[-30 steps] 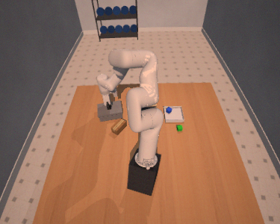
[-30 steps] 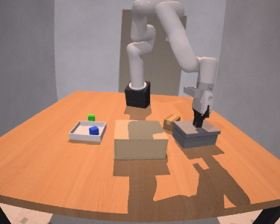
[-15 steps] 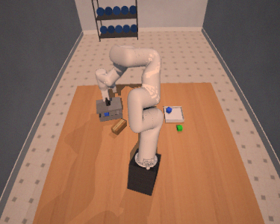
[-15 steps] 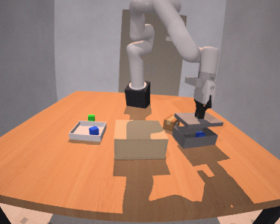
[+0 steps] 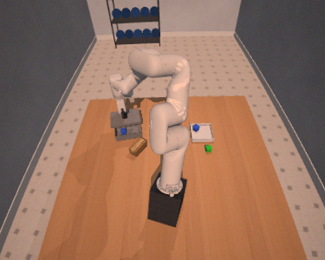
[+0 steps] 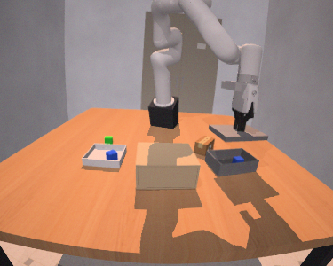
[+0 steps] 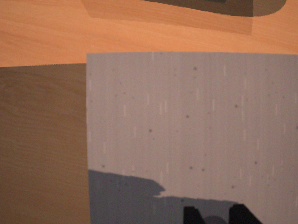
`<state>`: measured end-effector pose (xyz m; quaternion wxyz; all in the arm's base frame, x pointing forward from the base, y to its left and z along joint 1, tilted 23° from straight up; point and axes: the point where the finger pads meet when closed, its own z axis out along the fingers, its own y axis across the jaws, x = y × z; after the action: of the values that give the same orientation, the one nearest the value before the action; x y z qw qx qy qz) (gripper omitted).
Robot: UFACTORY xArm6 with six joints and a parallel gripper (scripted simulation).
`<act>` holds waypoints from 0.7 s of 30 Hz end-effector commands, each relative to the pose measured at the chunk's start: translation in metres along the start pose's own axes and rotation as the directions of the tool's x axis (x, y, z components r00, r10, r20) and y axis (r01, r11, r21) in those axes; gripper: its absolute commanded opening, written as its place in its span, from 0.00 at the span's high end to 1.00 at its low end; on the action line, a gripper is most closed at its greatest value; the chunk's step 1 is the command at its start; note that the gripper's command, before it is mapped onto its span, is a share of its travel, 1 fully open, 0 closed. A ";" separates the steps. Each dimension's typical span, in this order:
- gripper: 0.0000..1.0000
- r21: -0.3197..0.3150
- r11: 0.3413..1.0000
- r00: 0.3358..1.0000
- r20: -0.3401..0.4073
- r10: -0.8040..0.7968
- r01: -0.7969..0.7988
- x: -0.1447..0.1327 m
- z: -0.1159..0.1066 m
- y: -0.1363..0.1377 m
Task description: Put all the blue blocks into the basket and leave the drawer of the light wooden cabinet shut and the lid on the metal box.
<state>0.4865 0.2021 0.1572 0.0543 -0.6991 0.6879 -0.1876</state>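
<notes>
My gripper [image 5: 124,115] [image 6: 240,128] [image 7: 214,216] is shut on the knob of the grey lid [image 5: 133,118] [image 6: 256,134] [image 7: 190,95] and holds it level in the air, clear of the metal box [image 5: 128,137] [image 6: 233,168]. The box is open, with a blue block [image 5: 123,131] [image 6: 238,159] inside. Another blue block [image 5: 196,127] [image 6: 112,155] is in the white basket [image 5: 203,140] [image 6: 99,163]. The light wooden cabinet [image 6: 166,176] shows in the exterior view; its drawer looks shut and its inside is hidden. The arm mostly hides the cabinet in the top view.
A small brown box [image 5: 138,146] [image 6: 204,145] with a paler strip stands between the metal box and the robot base. A green block [image 5: 208,148] [image 6: 108,139] lies on the table [image 5: 231,195] [image 6: 77,208] outside the basket. The cabinet stands between the basket and the metal box.
</notes>
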 end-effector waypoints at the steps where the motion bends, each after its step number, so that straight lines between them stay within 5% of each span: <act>1: 1.00 0.003 1.000 1.000 0.002 0.001 -0.001 0.000 -0.008 -0.001; 15: 1.00 0.003 1.000 1.000 0.002 0.007 -0.007 -0.002 -0.012 0.000; 21: 1.00 -0.001 0.993 0.993 0.003 0.122 -0.122 -0.021 -0.011 0.023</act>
<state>0.4763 0.2096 0.1625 0.0570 -0.6860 0.7013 -0.1851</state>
